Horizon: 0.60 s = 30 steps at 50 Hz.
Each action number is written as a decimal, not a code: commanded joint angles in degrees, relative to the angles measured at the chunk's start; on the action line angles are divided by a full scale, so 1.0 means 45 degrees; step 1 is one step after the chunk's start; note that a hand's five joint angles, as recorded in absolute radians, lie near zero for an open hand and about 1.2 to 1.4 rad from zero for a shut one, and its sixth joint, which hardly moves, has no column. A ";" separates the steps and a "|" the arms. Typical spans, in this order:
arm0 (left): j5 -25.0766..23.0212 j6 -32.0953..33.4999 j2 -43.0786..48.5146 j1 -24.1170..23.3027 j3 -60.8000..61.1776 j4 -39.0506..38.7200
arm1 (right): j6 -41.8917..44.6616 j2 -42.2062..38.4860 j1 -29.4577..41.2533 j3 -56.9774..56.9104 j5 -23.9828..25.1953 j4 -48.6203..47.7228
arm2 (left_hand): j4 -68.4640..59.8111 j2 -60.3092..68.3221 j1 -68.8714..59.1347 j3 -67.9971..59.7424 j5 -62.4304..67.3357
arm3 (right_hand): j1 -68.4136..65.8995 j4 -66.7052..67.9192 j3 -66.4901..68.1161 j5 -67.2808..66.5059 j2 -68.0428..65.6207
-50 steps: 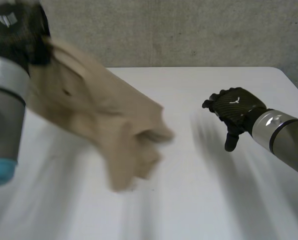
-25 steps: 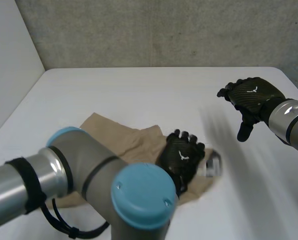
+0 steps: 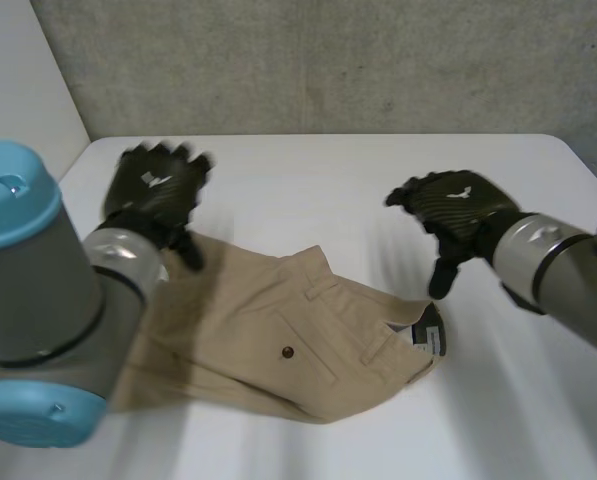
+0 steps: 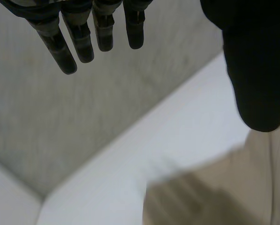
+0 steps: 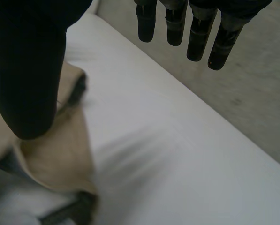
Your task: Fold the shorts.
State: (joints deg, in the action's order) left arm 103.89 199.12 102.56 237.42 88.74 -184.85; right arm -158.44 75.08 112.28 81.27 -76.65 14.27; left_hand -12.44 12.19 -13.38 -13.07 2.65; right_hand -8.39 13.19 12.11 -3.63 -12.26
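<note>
Lying spread on the white table (image 3: 358,190), the tan shorts (image 3: 278,340) sit near its front, mostly flat. A back pocket with a dark button (image 3: 288,352) faces up. The waistband end (image 3: 425,335), showing a dark inner lining, points toward the robot's right side.

The left hand (image 3: 153,195) hovers above the far left edge of the cloth, near the leg end. In the left wrist view its fingers (image 4: 83,42) hang straight and well apart from the thumb (image 4: 257,70), gripping nothing, with the shorts (image 4: 215,197) below the thumb.

The right hand (image 3: 453,215) hangs over the table just beyond the waistband end. In the right wrist view its fingers (image 5: 196,37) are straight and spread from the thumb (image 5: 27,70), empty, and the thumb is over the edge of the shorts (image 5: 55,159).

Grey arms with light-blue caps frame both sides.
</note>
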 commanded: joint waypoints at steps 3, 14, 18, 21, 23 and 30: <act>-0.1539 -0.0967 0.0450 0.3640 0.1645 0.0805 | -0.0748 -0.2092 0.2703 -0.1591 -0.0017 -0.0123 | -0.0103 0.0159 0.0105 0.0037 0.0058 | -0.0358 -0.0709 -0.0468 0.0806 0.0502; -0.2636 -0.0928 0.0998 0.5130 0.2525 0.0825 | -0.0631 -0.6818 0.3760 -0.6590 -0.0525 -0.0085 | -0.0215 0.0271 -0.0008 -0.0075 0.0170 | -0.1533 0.0467 0.0707 -0.0370 -0.0673; -0.2637 -0.0889 0.0998 0.5188 0.3013 0.0786 | -0.0611 -0.8830 0.3779 -0.9090 -0.0916 0.0111 | -0.0215 0.0271 -0.0008 -0.0075 0.0170 | -0.2544 0.1478 0.1718 -0.1381 -0.1684; -0.2753 -0.0889 0.1017 0.5267 0.3248 0.0708 | -0.0611 -0.9945 0.3779 -1.0400 -0.0916 0.0812 | -0.0066 0.0122 0.0142 0.0074 0.0021 | -0.3362 0.2296 0.2536 -0.2198 -0.2502; -0.2909 -0.0889 0.1037 0.5306 0.3268 0.0688 | -0.0611 -1.0548 0.3779 -1.1198 -0.0897 0.1358 | -0.0029 0.0085 0.0179 0.0112 -0.0017 | -0.5111 0.4045 0.4285 -0.3948 -0.4252; -0.3222 -0.0870 0.1564 0.5364 0.3014 -0.0131 | -0.0650 -1.1041 0.3682 -1.1965 -0.0974 0.1830 | -0.0028 0.0084 0.0180 0.0113 -0.0017 | -1.5883 1.4817 1.5057 -1.4720 -1.5023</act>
State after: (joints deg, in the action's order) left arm 90.66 195.14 107.51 261.40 103.28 -181.88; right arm -161.18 29.31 129.38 33.12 -80.80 18.63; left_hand -12.44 12.19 -13.38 -13.07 2.65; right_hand -24.29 28.03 28.33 -16.75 -28.24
